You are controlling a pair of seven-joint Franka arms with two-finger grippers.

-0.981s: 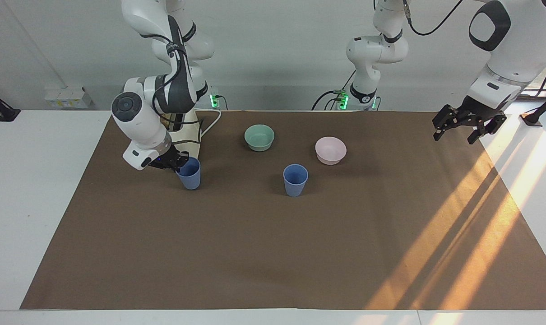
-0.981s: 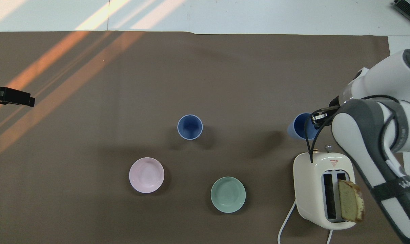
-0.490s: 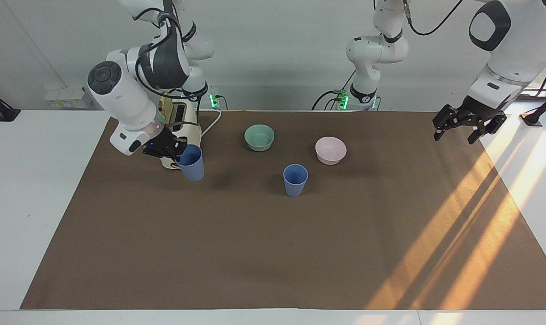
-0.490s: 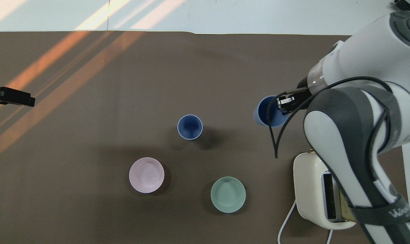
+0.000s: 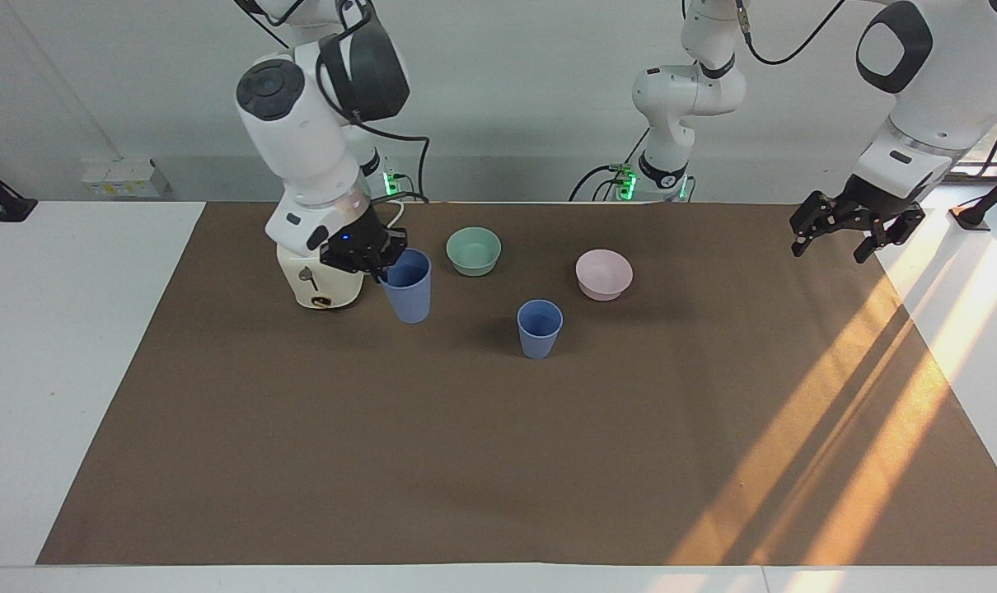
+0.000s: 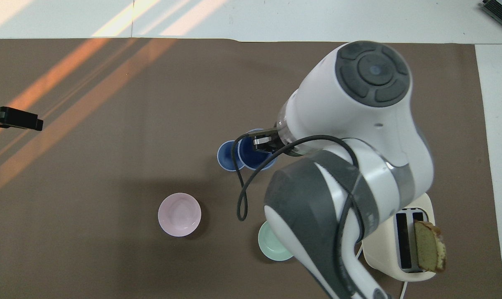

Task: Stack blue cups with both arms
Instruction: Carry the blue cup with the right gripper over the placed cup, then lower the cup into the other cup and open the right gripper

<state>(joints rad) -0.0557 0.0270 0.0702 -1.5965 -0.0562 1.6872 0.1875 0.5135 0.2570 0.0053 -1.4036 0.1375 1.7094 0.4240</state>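
Note:
My right gripper (image 5: 381,268) is shut on the rim of one blue cup (image 5: 409,288) and holds it in the air, slightly tilted, over the mat between the toaster and the other cup. In the overhead view this gripper (image 6: 262,143) covers part of the held cup (image 6: 253,158), which overlaps the edge of the second cup. The second blue cup (image 5: 540,328) stands upright on the mat, apart from the held one; it also shows in the overhead view (image 6: 227,156). My left gripper (image 5: 851,229) waits open and empty over the mat's edge at the left arm's end (image 6: 14,118).
A cream toaster (image 5: 317,282) with a slice of bread (image 6: 429,246) stands near the right arm's base. A mint-green bowl (image 5: 474,249) and a pale pink bowl (image 5: 603,273) sit nearer to the robots than the standing cup. The brown mat (image 5: 498,461) covers the table.
My right gripper has lifted the blue cup off the mat beside the toaster and carried it toward the standing cup. The left arm has not moved.

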